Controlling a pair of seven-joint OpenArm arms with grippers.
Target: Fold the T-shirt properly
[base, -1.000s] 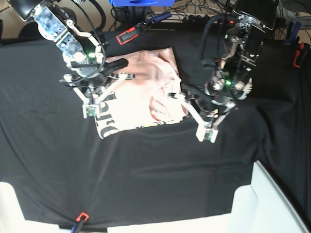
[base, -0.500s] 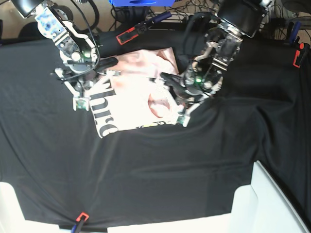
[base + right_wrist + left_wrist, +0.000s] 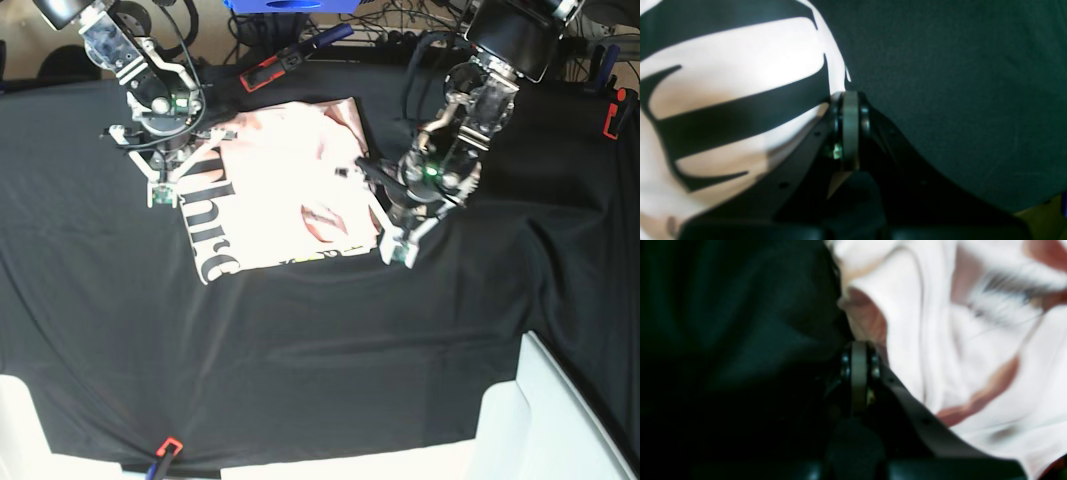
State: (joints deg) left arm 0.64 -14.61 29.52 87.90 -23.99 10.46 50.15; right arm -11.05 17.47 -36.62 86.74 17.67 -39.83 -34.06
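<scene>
- T-shirt (image 3: 275, 190) lies folded into a rough rectangle, upper centre of the base view, on the black table cloth (image 3: 300, 350). Black lettering shows along its left edge; the right part is rumpled, with pink shadowed creases.
- Step in hand, as I judge it: pressing or tidying the two side edges of the folded packet. To do it well, both arms should work level with the cloth, drawing outward evenly so the rectangle squares up. The rumpled right side needs flattening most. Dragging the table cloth along with the shirt is the risk.
- Right gripper (image 3: 849, 100) sits at upper left in the base view, at the lettered edge. Wrist view shows its jaws fully together, tip right at the border where pink fabric meets black cloth. No fabric visibly pinched between the jaws; it looks like contact only, though I cannot be sure.
- Left gripper (image 3: 858, 350) sits at the shirt's right edge, centre-right in the base view. Jaws closed as well, tip at the creased hem. View is blurred; whether any fold is caught there I cannot tell.
</scene>
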